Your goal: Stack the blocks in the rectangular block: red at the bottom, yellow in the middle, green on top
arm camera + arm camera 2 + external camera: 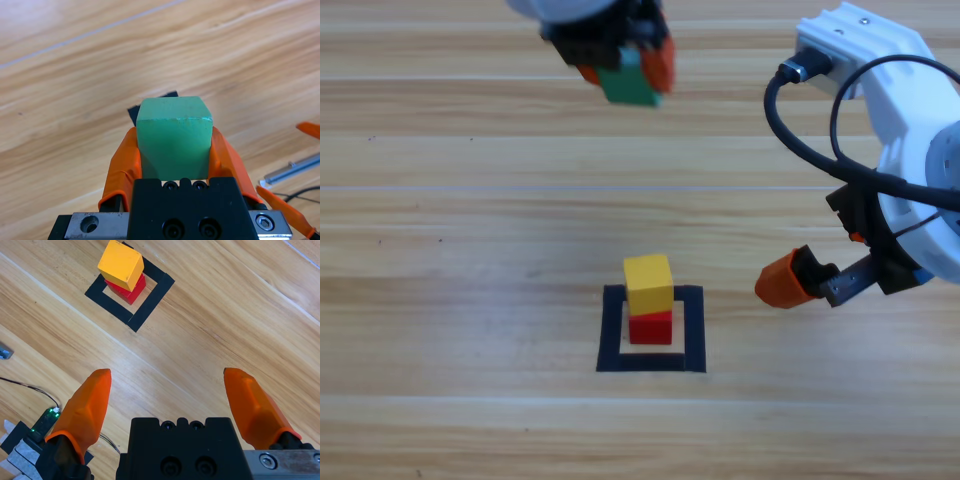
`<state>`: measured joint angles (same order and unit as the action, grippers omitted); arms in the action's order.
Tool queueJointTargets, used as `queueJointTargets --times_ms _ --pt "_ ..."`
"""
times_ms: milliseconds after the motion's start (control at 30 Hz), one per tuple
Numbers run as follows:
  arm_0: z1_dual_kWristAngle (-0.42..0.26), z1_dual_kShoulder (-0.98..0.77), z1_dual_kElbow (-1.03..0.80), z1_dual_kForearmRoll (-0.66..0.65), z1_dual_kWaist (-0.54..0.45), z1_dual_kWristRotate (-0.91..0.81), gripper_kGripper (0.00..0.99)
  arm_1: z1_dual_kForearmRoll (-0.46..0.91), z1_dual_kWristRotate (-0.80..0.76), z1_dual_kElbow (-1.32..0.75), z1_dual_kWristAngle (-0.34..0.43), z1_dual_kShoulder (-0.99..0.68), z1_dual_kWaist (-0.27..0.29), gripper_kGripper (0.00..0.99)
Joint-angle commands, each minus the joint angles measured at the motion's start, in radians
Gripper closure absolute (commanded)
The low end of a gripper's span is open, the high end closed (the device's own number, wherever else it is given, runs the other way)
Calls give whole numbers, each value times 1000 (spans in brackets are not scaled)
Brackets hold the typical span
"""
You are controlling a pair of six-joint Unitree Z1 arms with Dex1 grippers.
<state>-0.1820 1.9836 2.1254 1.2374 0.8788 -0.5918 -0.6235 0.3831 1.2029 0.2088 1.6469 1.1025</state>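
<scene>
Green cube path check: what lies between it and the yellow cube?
Only bare wooden table between green cube and yellow cube, per the high view.

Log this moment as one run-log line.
stack: yellow on red inside rectangular block | left gripper: shut on green, raised | right gripper: open, waiting beside outline | green not yet placed

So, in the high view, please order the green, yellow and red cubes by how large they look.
1. green cube, held near the camera by the left gripper, so unsure.
2. yellow cube.
3. red cube, partly covered.
</scene>
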Motion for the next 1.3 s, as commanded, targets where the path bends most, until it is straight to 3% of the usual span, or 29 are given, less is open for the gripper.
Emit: queueJointTargets --times_ms 33,367,1300 --pt "13 83 -16 36 74 -92 956 10 -3 -31 11 -61 -3 1" --pt "7 201 -22 116 78 -364 949 7 -27 -57 -43 -96 -3 1" --pt "22 331 -1 134 85 -388 936 5 -35 -69 -68 -104 -3 1"
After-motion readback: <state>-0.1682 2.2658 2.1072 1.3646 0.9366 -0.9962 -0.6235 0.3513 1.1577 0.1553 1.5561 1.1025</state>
